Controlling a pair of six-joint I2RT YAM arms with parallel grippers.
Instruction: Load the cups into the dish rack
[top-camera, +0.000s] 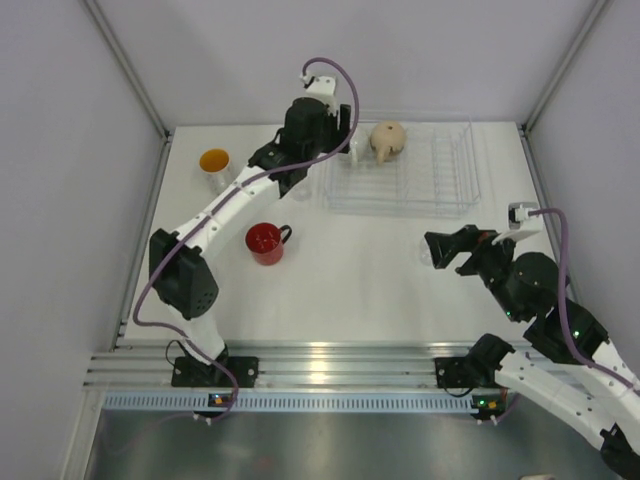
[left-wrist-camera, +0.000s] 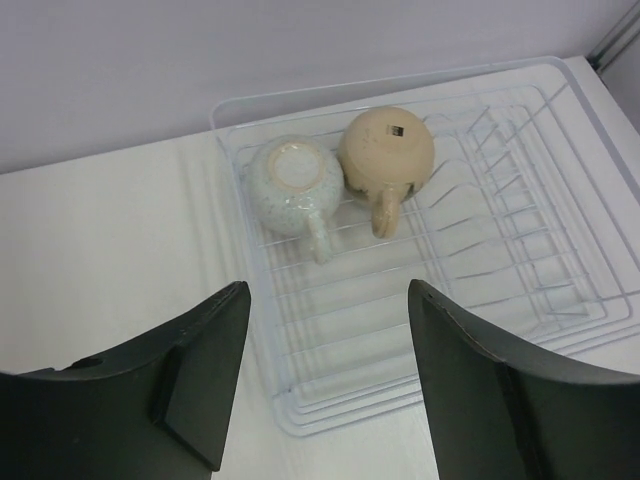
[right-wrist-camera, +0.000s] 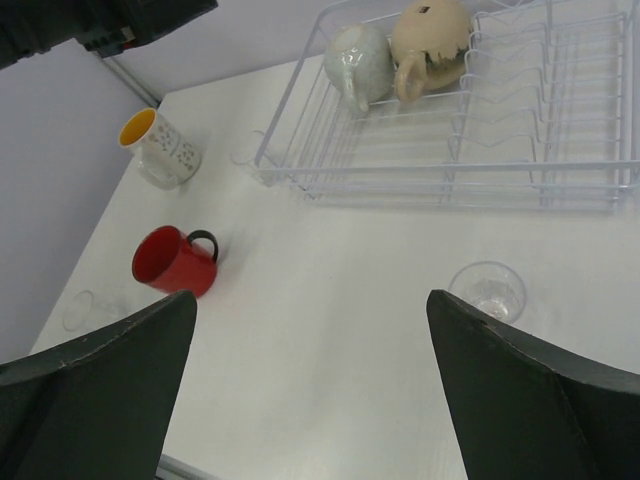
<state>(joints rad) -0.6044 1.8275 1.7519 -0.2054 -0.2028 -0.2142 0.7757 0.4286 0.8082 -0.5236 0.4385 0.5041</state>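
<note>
Spread and empty, left gripper (left-wrist-camera: 328, 292) faces the dish rack (left-wrist-camera: 520, 240) holding white mug (left-wrist-camera: 293, 185) and tan mug (left-wrist-camera: 388, 150) mid-frame; right gripper (right-wrist-camera: 310, 300), spread wider, could knock the barely visible clear glass (right-wrist-camera: 487, 290) lower right.

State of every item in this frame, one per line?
tan mug: upside down in rack
white mug: upside down in rack
red mug: upright on table
orange-lined cup: upright on table
clear glass: upright on table
left gripper: open, empty
right gripper: open, empty
</note>
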